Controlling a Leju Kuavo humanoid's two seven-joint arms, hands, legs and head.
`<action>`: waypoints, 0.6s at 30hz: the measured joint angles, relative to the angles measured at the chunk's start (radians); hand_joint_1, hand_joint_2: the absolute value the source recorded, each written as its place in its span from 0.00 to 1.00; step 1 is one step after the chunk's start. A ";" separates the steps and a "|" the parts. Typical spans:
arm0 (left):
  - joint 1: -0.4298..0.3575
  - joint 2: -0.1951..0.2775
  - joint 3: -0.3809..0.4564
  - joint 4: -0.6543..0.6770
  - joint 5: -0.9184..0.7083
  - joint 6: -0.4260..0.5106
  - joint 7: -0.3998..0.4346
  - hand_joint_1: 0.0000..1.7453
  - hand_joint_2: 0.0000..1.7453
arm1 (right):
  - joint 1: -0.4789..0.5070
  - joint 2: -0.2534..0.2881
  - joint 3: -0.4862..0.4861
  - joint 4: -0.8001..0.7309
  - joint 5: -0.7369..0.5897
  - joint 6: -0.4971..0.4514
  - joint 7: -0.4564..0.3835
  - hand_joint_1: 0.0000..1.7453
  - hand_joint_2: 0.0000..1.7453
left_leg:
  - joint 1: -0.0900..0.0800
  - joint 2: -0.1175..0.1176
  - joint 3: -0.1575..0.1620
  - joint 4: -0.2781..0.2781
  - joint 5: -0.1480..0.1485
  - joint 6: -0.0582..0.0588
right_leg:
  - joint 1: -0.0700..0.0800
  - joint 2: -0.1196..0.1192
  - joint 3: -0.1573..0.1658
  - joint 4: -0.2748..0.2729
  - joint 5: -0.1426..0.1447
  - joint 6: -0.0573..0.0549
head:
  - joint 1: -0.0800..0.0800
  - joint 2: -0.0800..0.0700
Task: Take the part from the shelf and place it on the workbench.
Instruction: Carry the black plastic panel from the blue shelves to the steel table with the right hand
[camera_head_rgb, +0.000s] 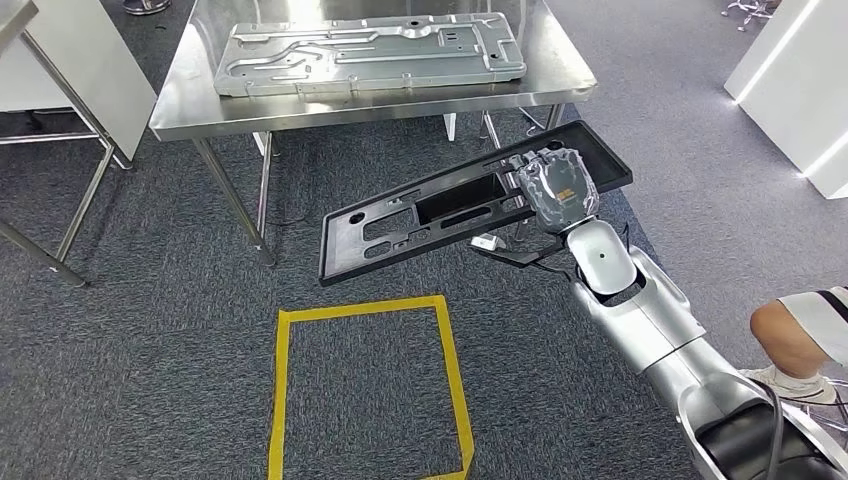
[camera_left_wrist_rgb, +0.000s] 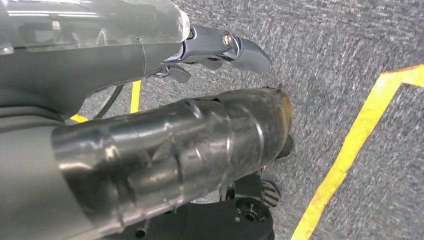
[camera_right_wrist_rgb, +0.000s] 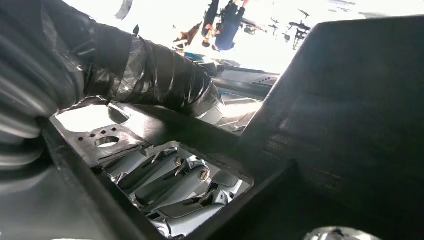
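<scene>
Head view looks down from high; both wrist views sit close, the left sharing the yellow tape (camera_head_rgb: 455, 370).

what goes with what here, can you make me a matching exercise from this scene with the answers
Things:
1. black part
2. silver metal panel
3. yellow tape square
4. left hand

Places or states:
A. lies on the steel workbench
B. marked on the carpet
C. held by the right hand
D. holds nothing, above the floor

Pairs: 1-C, 2-A, 3-B, 4-D
</scene>
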 joint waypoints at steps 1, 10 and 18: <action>0.000 0.000 0.001 0.000 0.000 -0.002 -0.001 0.00 0.00 | -0.015 0.000 0.010 0.011 0.001 0.008 -0.001 1.00 1.00 | 0.000 0.000 -0.001 0.000 0.000 -0.001 | 0.000 0.000 0.000 0.000 0.000 0.000 | 0.000 0.000; 0.000 0.000 0.024 0.000 -0.004 0.007 0.020 0.00 0.00 | -0.286 -0.002 0.166 0.142 -0.011 0.165 -0.027 1.00 1.00 | -0.002 0.000 -0.007 0.004 0.001 -0.004 | -0.001 0.000 -0.004 0.000 0.003 0.001 | 0.000 0.000; -0.007 0.000 0.036 0.000 -0.022 0.005 0.037 0.00 0.00 | -0.441 0.188 0.354 0.212 -0.008 0.225 -0.035 1.00 1.00 | -0.002 0.006 -0.006 0.005 0.000 -0.005 | 0.000 0.007 -0.005 0.000 0.004 0.003 | 0.000 0.000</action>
